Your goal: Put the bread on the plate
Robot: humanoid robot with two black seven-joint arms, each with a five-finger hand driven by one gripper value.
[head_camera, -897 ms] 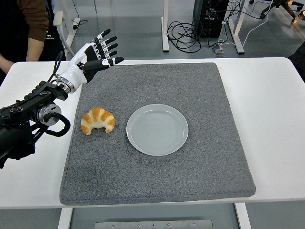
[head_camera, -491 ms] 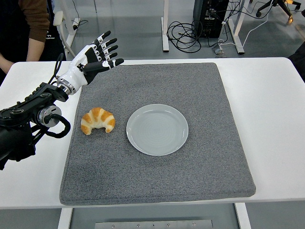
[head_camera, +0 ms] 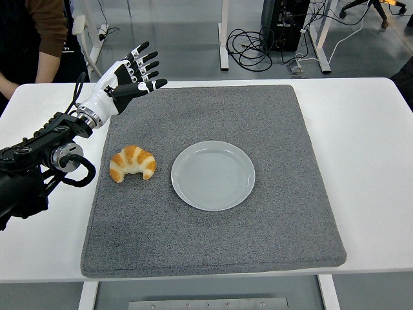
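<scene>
**Left hand stays still above the mat's far corner**

Almost nothing has moved since the earlier frames: the left hand [head_camera: 132,73] has stayed still and hovers over the far-left corner of the mat, its fingers [head_camera: 150,57] spread apart and holding nothing. It is a five-fingered hand with a white shell and black segmented digits, on a black arm that comes in from the left edge over the counter [head_camera: 368,135].

A grey mat [head_camera: 284,213] with a coarse, felt-like surface and rounded corners covers the middle of the smooth white counter. On it lies the croissant [head_camera: 132,163], golden-brown, ridged and curved into a crescent, its ends pointing toward the near edge. It sits near the mat's left side, nearer the robot than the hand and well apart from it. Just beside the croissant, to its right, rests a round, pale grey, glossy plate [head_camera: 213,175]; the two do not touch.
</scene>
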